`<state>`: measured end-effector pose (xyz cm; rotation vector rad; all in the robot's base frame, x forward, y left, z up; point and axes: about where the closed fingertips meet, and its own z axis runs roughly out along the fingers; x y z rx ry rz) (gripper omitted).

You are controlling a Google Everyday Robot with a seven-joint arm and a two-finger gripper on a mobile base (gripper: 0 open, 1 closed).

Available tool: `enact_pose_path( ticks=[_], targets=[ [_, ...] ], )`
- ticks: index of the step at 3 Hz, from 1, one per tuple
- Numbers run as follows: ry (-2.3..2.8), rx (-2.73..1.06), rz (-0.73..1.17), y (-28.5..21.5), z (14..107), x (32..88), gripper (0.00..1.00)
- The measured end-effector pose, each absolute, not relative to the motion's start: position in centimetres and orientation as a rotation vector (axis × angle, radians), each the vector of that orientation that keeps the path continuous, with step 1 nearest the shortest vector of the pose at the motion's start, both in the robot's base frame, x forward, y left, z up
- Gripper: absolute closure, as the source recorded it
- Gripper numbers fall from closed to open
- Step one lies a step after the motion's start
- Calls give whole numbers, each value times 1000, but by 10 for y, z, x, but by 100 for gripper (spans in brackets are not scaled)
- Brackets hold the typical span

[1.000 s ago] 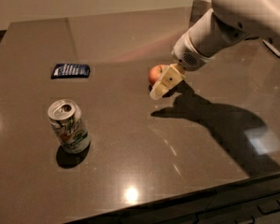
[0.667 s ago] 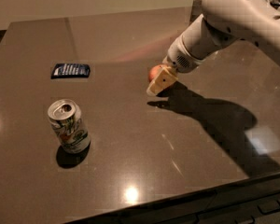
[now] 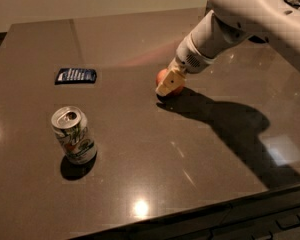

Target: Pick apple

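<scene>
— Where is the apple (image 3: 161, 77)?

— On the dark table (image 3: 155, 159), a little right of the middle. My gripper (image 3: 169, 83) is down at it, low over the tabletop and covering part of the apple's near side.

— Do you have hold of it?

— I cannot tell from here.

— What else is there?

— A soda can (image 3: 74, 135) stands upright at the front left, well apart. A blue packet (image 3: 76, 75) lies flat behind it.
</scene>
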<state>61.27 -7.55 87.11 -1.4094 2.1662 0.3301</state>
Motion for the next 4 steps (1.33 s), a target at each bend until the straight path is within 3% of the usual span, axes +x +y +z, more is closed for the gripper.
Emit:
enact_pose_path(
  ticks=[1,2,4],
  targets=[
    [2114,-1445,367,-72,903,614,93],
    [2036,-1453,402,-70,944,612,100],
    [1983,-1457,436,-69,968,609,100]
  ],
)
